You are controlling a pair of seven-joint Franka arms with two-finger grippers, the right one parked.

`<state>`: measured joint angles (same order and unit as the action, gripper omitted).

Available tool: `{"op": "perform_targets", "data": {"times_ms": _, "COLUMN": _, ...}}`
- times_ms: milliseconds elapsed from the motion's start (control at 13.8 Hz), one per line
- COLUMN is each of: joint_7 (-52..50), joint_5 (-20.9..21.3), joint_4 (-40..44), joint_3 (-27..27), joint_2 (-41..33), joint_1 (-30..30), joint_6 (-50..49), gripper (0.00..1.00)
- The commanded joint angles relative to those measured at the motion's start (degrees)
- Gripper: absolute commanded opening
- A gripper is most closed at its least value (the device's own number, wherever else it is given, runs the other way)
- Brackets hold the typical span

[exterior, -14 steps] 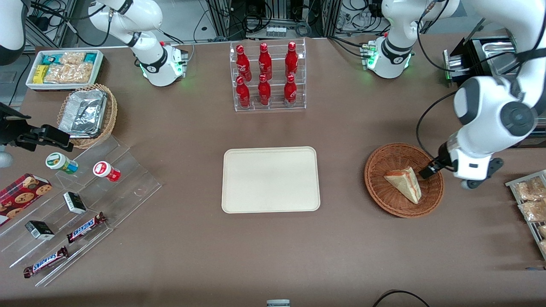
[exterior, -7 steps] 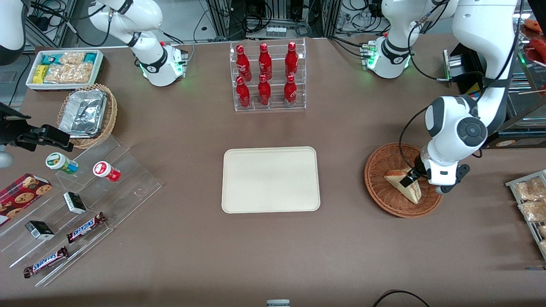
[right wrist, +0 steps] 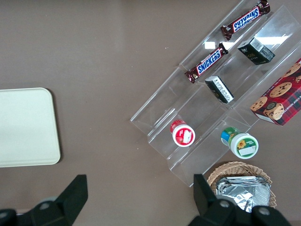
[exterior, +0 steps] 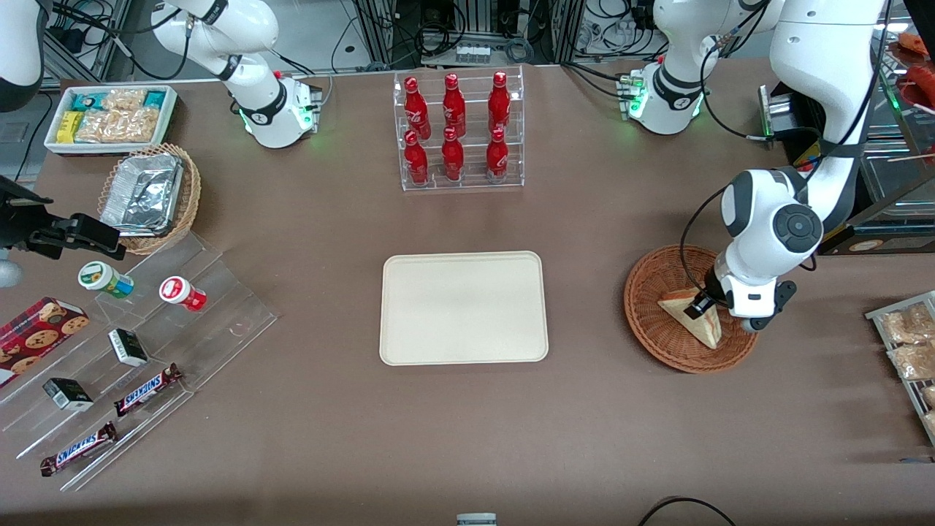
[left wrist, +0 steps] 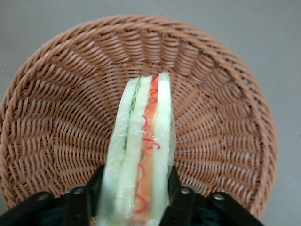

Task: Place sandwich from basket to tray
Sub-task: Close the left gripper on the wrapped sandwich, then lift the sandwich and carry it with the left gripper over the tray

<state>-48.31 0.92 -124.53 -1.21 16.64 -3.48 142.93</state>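
Reddish-brown wicker is forming the basket [exterior: 690, 308], which is sitting on the brown surface [exterior: 467, 438] toward the working arm's end, and the sandwich [left wrist: 141, 155] is standing on edge inside it, wrapped in clear film with its red-orange and green layers facing the wrist camera. The claw [left wrist: 134, 195] is reaching down into the basket and straddling the wedge, one finger [left wrist: 91, 188] lying against each bread face at the wide end; the jaws are standing only as far apart as the sandwich is thick, though whether they are pressing firmly yet is not showing. The tray [exterior: 463, 307] is lying flat and bare at the middle of the surface, well apart from the basket. Judged risks from here: the film is looking slick and the bread soft, so a light squeeze could be letting the wedge slide out during lifting, while a hard one could be crushing it. The grip is sitting near one end, so the free tip could be sagging or swinging, and it might be catching the basket rim and dragging the light basket along.
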Motion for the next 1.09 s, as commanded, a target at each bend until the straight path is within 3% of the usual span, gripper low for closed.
{"op": "perform_targets", "data": {"times_ms": 0, "joint_7": -1.70, "joint_5": 0.22, "joint_4": 1.57, "joint_3": 0.07, "joint_2": -0.11, "joint_1": -0.30, "joint_6": -0.02, "gripper": 0.00}}
{"op": "perform_targets", "data": {"times_ms": 145, "joint_7": -1.35, "joint_5": 0.22, "joint_4": 3.31, "joint_3": 0.07, "joint_2": -0.81, "joint_1": -1.43, "joint_6": -4.03, "gripper": 0.00}}
{"op": "perform_targets", "data": {"times_ms": 436, "joint_7": -1.00, "joint_5": 1.62, "joint_4": 12.26, "joint_3": 0.07, "joint_2": -4.15, "joint_1": -5.30, "joint_6": -22.91, "gripper": 0.00}}
{"op": "perform_targets", "data": {"times_ms": 655, "joint_7": -0.91, "joint_5": 3.29, "joint_4": 21.76, "joint_3": -0.02, "joint_2": -4.07, "joint_1": -12.22, "joint_6": -35.94, "gripper": 0.00}}
{"op": "perform_targets", "data": {"times_ms": 1018, "joint_7": -0.65, "joint_5": 3.64, "joint_4": 27.03, "joint_3": -0.02, "joint_2": 0.04, "joint_1": -25.58, "joint_6": -34.05, "gripper": 0.00}}
